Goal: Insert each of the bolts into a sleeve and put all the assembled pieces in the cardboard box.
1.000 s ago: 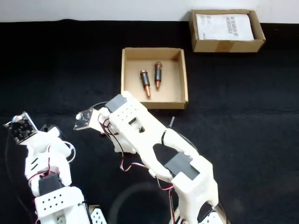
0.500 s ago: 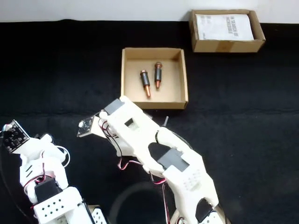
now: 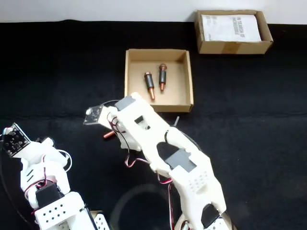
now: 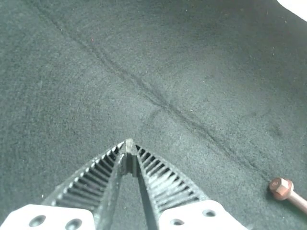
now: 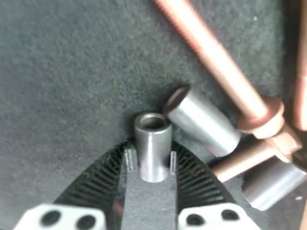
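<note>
My right gripper is shut on a short grey sleeve, which lies on its side between the fingers on the black cloth. Beside it lie a second sleeve, a third sleeve and long copper bolts in a loose heap. In the high view the right arm reaches to the left of centre, with a copper bolt end showing beside it. The cardboard box behind holds two assembled pieces. My left gripper is shut and empty over bare cloth, a bolt head off to one side.
A second cardboard box with a printed sheet stands at the far right corner. The left arm sits low at the near left. Black cloth covers the whole table, with open room on the right.
The right arm dipped, then shifted slightly, uncovering a bolt end beside it. The left arm pulled back toward the near left edge.
</note>
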{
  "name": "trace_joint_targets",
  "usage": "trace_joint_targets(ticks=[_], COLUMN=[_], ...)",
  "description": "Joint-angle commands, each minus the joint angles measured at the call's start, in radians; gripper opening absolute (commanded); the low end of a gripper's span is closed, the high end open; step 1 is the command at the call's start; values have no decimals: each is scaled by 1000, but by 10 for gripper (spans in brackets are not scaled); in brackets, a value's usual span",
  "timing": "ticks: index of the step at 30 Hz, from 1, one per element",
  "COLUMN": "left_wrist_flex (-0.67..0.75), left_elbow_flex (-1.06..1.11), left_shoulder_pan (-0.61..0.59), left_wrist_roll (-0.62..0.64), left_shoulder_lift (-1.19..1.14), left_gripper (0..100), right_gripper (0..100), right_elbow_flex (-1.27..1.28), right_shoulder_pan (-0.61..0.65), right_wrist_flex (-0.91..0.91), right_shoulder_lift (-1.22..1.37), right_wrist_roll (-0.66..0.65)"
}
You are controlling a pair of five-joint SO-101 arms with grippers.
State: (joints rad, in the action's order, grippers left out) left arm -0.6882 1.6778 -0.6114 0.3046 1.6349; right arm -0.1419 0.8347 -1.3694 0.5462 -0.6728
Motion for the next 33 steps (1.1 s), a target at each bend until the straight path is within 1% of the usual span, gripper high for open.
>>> trace_joint_targets(ticks=[1, 9, 13, 18, 23, 29, 33], left_wrist_flex=[0, 0, 0, -2, -5, -5, -34], left_elbow_flex=[25, 25, 25, 25, 25, 25, 25], left_shoulder_pan=[-4, -4, -4, -2, 25, 28, 48], left_wrist_roll=[0, 0, 0, 2, 2, 2, -2], left_shoulder_lift=[10, 8, 8, 8, 5, 4, 5], left_gripper=[9, 9, 9, 9, 9, 9, 9], right_gripper=[9, 9, 9, 8, 8, 8, 8], right_elbow_flex=[-51, -283, -490, -682, -702, -697, -593], right_shoulder_pan=[-18, -21, -35, -105, -143, -147, -142], right_wrist_flex=[-30, -278, -395, -394, -394, -394, -394], right_shoulder_lift=[-4, -5, -5, -54, -225, -424, -564], right_wrist_roll=[29, 38, 143, 285, 356, 400, 428])
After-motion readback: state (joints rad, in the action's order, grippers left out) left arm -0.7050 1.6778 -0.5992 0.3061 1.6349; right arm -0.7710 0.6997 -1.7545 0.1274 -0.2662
